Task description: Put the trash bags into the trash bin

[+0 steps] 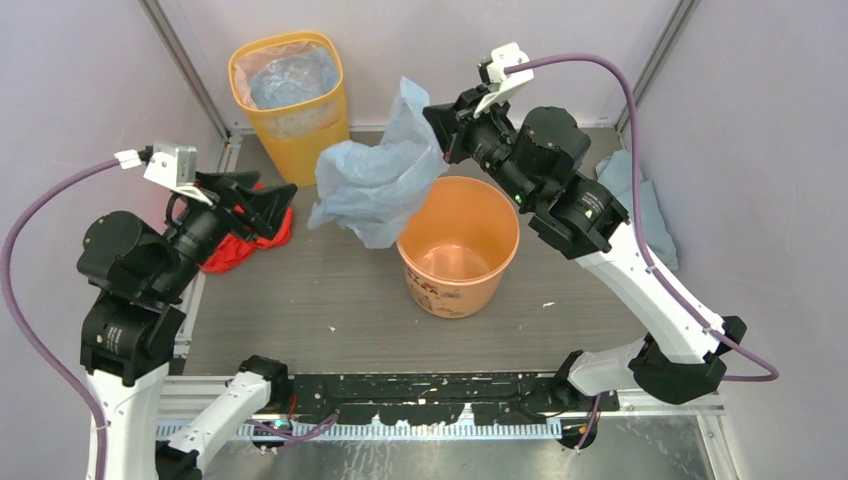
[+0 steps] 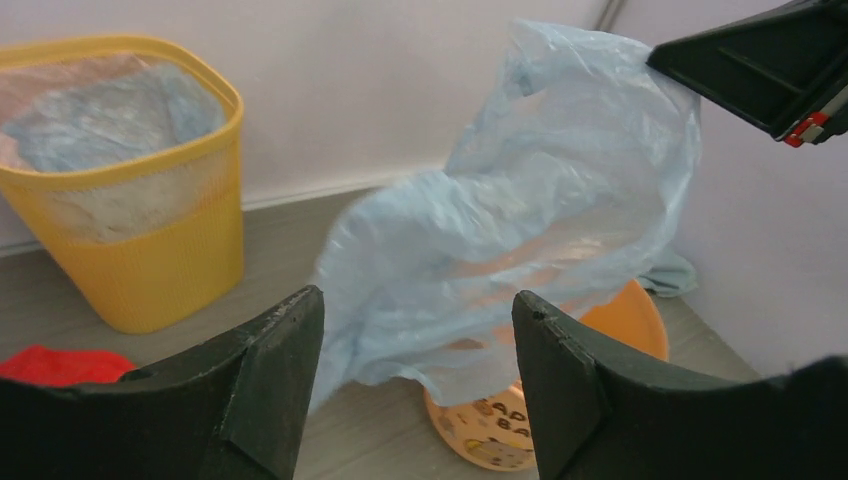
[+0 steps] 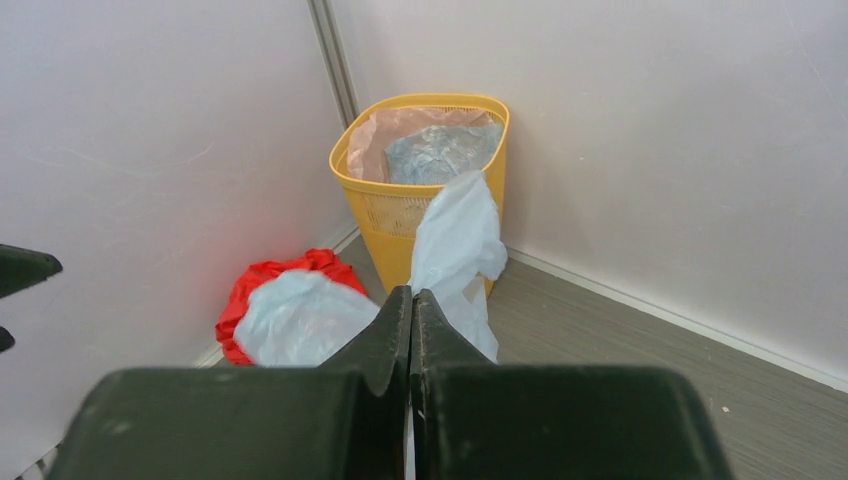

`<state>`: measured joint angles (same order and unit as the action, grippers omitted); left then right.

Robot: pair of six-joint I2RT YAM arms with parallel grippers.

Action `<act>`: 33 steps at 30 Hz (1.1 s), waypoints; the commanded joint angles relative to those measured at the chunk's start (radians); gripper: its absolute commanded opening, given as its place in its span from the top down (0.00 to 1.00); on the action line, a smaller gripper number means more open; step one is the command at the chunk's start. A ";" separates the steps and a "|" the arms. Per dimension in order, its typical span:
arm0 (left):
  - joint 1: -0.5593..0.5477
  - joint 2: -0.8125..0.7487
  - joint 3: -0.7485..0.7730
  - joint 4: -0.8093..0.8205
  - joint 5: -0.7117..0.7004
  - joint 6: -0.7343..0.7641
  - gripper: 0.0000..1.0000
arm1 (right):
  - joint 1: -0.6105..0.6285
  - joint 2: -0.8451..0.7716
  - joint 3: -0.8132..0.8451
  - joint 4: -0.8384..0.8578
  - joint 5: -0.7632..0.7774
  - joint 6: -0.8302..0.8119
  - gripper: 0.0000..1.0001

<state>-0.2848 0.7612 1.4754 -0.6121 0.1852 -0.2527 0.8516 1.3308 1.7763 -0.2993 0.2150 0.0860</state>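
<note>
My right gripper (image 1: 438, 122) is shut on a pale blue trash bag (image 1: 378, 180) and holds it in the air, hanging over the far left rim of the orange trash bin (image 1: 458, 248). The bag also shows in the left wrist view (image 2: 500, 240) and the right wrist view (image 3: 455, 245), pinched between my shut right gripper (image 3: 411, 296). The orange bin (image 2: 500, 425) stands upright with a printed mark on its side. My left gripper (image 1: 262, 200) is open and empty at the left, above a red bag (image 1: 240, 245); in its own view (image 2: 415, 305) the jaws stand wide apart.
A taller yellow bin (image 1: 290, 95) with bags inside stands at the back left. Another blue bag (image 1: 640, 205) lies at the right wall. The red bag (image 3: 265, 285) lies by the left wall.
</note>
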 commanded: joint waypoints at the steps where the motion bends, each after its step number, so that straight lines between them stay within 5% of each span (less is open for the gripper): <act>1: 0.006 0.041 -0.017 -0.054 0.119 -0.118 0.32 | 0.005 -0.042 0.009 0.069 -0.004 0.017 0.99; 7: 0.006 0.037 -0.220 0.081 0.211 -0.259 0.24 | 0.005 -0.083 -0.054 0.070 -0.031 0.030 0.99; 11: 0.006 0.060 -0.218 0.103 0.163 -0.286 0.01 | 0.005 -0.108 -0.090 0.060 -0.072 0.041 0.99; 27: 0.006 0.108 -0.136 0.125 0.103 -0.512 0.00 | 0.006 -0.201 -0.240 0.046 -0.158 0.083 0.99; 33: 0.006 0.183 -0.133 0.127 0.180 -0.617 0.00 | 0.007 -0.214 -0.262 0.042 -0.155 0.083 0.99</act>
<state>-0.2848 0.8967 1.3075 -0.5285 0.3122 -0.7837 0.8536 1.1496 1.5120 -0.2981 0.0689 0.1608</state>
